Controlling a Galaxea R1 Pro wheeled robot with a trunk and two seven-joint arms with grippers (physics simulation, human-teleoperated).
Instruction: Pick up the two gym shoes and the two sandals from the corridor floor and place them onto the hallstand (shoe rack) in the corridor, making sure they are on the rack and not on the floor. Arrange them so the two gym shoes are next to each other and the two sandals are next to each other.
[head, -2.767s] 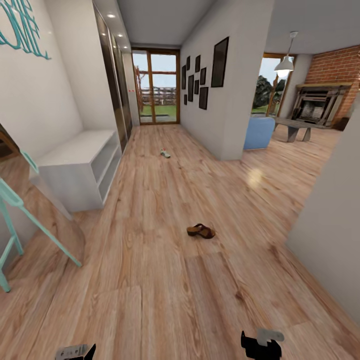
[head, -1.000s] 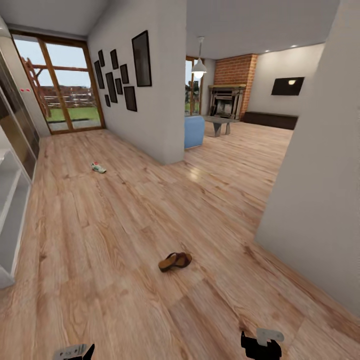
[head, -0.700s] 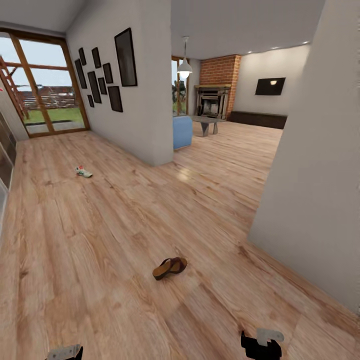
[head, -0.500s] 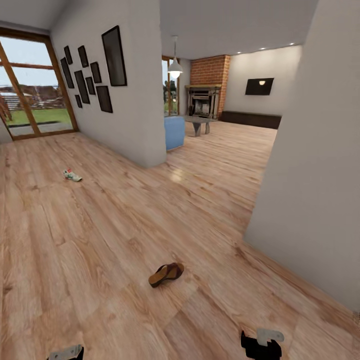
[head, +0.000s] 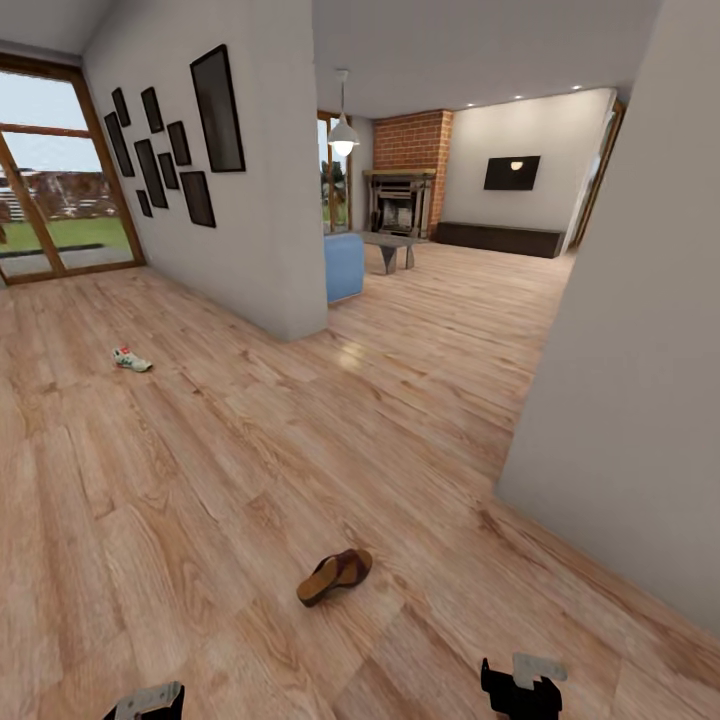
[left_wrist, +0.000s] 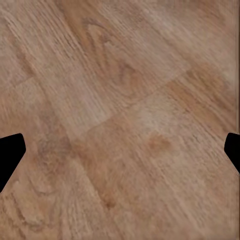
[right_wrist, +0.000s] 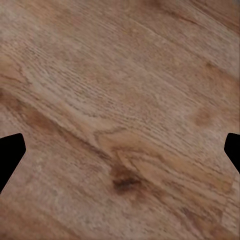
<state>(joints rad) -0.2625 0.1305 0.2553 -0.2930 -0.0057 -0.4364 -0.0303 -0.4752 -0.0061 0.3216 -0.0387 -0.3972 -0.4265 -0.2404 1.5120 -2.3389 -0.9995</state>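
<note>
- Robot in transit over the corridor floor (head: 200, 470) — nothing grasped; no rack in sight.
- Left gripper (head: 145, 702) low at the head view's edge; in its wrist view the two fingertips sit far apart with bare planks between them, so spread wide and empty.
- Right gripper (head: 520, 688) likewise; its wrist view shows dark tips at both sides over bare wood, wide open, holding nothing.
- One sandal (head: 334, 576) lies on the floor ahead of the grippers, nearer the right one and off to that gripper's left; it looks tipped a bit onto its side, strap up.
- One gym shoe (head: 132, 360) far ahead, well beyond the left gripper, well short of the glass door (head: 50, 200).
- Step in hand, as I judge it: drive in on the sandal, the closest item.
- To do it well: square the base so the sandal ends up straight ahead of the right gripper, not off to its side, and stop short so the arm can reach down.
- Keep the jaws wide on descent, close across the narrow width at the strap — a flat sole is hard to pinch off planks.
- Watch the grey wall (head: 640, 350) close on the right-gripper side when turning.
</note>
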